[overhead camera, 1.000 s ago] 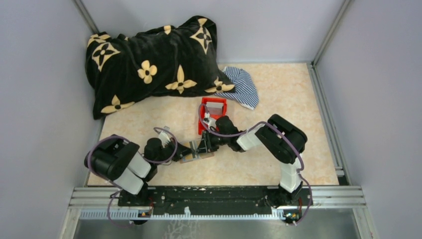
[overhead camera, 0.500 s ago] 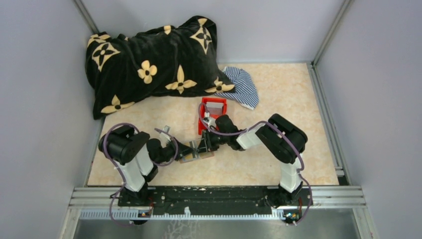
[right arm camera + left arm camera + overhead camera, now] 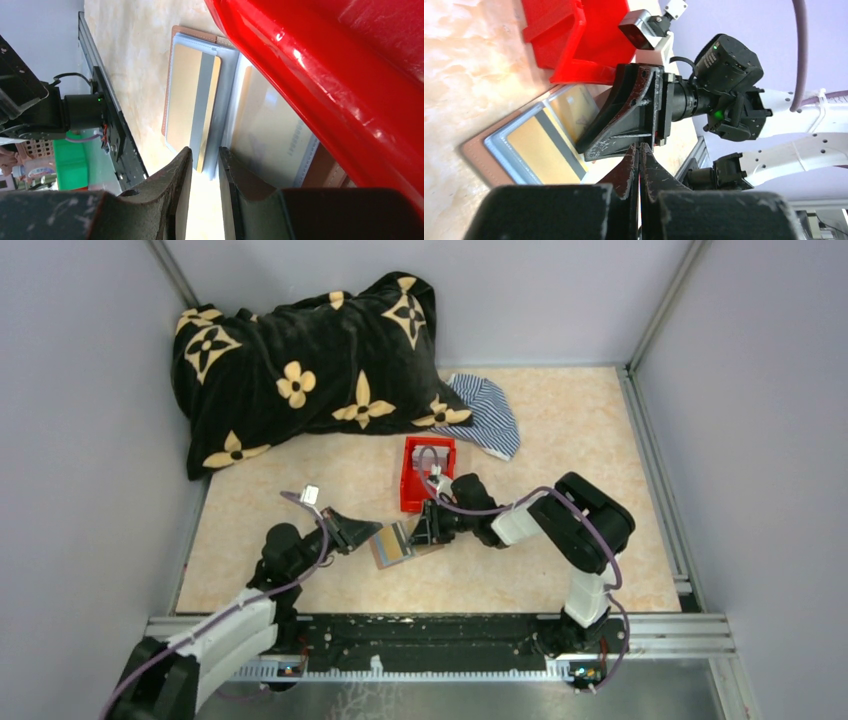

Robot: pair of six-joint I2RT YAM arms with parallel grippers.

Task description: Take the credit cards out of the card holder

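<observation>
The card holder (image 3: 395, 544) lies open on the table just in front of the red bin (image 3: 427, 472). Its grey-blue panels (image 3: 227, 100) hold credit cards: an orange one with a grey stripe (image 3: 185, 95) (image 3: 539, 150) in one panel and a pale tan one (image 3: 270, 130) (image 3: 569, 105) in the other. My right gripper (image 3: 205, 154) (image 3: 424, 530) stands open at the holder's middle fold, its tips by the orange card's end, gripping nothing. My left gripper (image 3: 640, 147) (image 3: 372, 533) is shut and empty, above the holder's left edge, facing the right fingers (image 3: 624, 120).
The red bin (image 3: 325, 75) stands close behind the right gripper. A black flower-print pillow (image 3: 300, 365) and a striped cloth (image 3: 485, 410) lie at the back. A metal rail (image 3: 430, 630) runs along the near edge; walls close in left and right.
My left arm has risen and stretched out from the near-left corner, its gripper now above the holder. The right gripper has shifted slightly right and opened a touch.
</observation>
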